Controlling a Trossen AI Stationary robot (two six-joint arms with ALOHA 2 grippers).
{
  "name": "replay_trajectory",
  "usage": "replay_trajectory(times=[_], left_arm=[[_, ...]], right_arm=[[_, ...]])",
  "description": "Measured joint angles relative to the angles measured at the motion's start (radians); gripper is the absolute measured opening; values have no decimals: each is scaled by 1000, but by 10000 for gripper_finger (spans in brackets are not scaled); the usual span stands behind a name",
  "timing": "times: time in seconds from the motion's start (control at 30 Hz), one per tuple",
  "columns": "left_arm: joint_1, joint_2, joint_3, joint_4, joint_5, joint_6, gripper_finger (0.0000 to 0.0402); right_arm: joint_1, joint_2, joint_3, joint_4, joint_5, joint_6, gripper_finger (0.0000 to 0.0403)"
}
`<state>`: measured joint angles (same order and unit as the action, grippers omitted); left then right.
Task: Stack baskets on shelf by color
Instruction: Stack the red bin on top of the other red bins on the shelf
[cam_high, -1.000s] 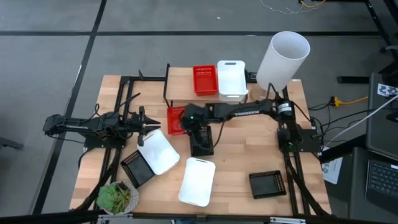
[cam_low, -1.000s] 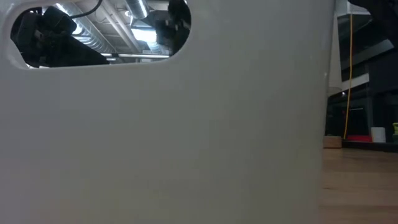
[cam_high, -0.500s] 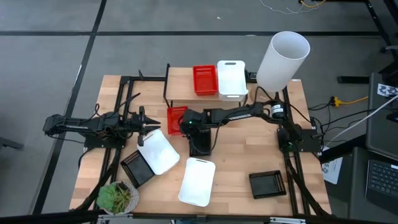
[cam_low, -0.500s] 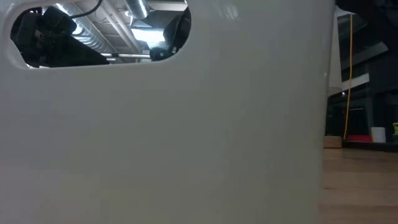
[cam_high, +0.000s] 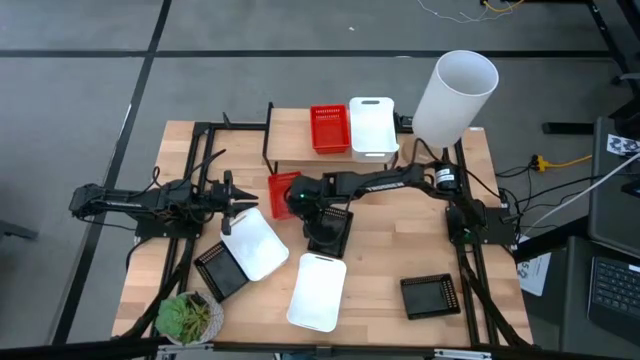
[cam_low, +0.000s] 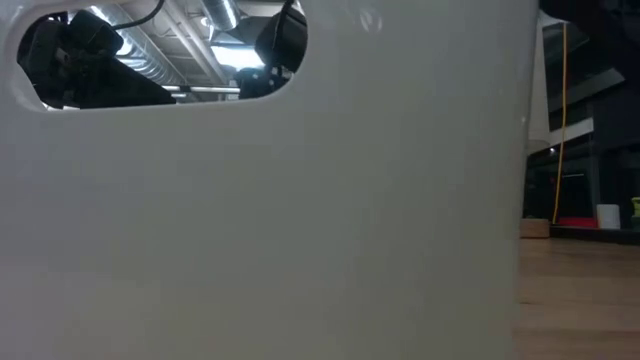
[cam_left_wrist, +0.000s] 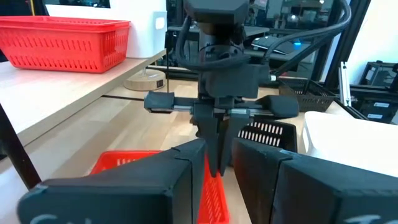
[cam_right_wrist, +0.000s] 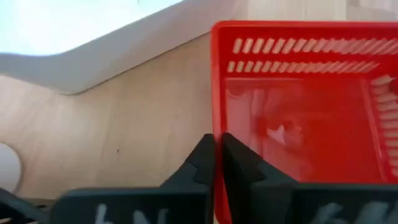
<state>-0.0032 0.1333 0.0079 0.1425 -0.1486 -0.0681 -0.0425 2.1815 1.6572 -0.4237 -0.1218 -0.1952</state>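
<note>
- Pinching the rim of the red basket (cam_right_wrist: 298, 118) with the right gripper (cam_right_wrist: 217, 152), jaws pressed onto its wall, mid-worktop (cam_high: 390, 250)
- Hovering at left: left gripper (cam_high: 243, 198), jaws slightly spread

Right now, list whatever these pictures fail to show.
- Low view: a white basket against the lens hides nearly the whole table.
- High view: the right gripper covers part of the red basket on the table.
- Left wrist view: the left gripper's own fingers hide the tabletop just ahead.
</note>
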Motion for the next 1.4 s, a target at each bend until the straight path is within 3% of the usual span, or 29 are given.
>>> replay_trajectory(times=[0.33, 0.57, 0.77, 1.03, 1.4], left_arm=[[0, 0, 0, 0, 0, 0, 74], [0, 0, 0, 0, 0, 0, 74], [0, 0, 0, 0, 0, 0, 74], [0, 0, 0, 0, 0, 0, 74], [0, 0, 0, 0, 0, 0, 74]], right_arm=[[79, -1, 183, -244, 166, -21, 2], [131, -1, 447, -542, 170, 53, 1], [172, -3, 702, -782, 286, 80, 1], [178, -176, 658, -838, 457, 131, 1], [161, -339, 657, -801, 778, -52, 1]])
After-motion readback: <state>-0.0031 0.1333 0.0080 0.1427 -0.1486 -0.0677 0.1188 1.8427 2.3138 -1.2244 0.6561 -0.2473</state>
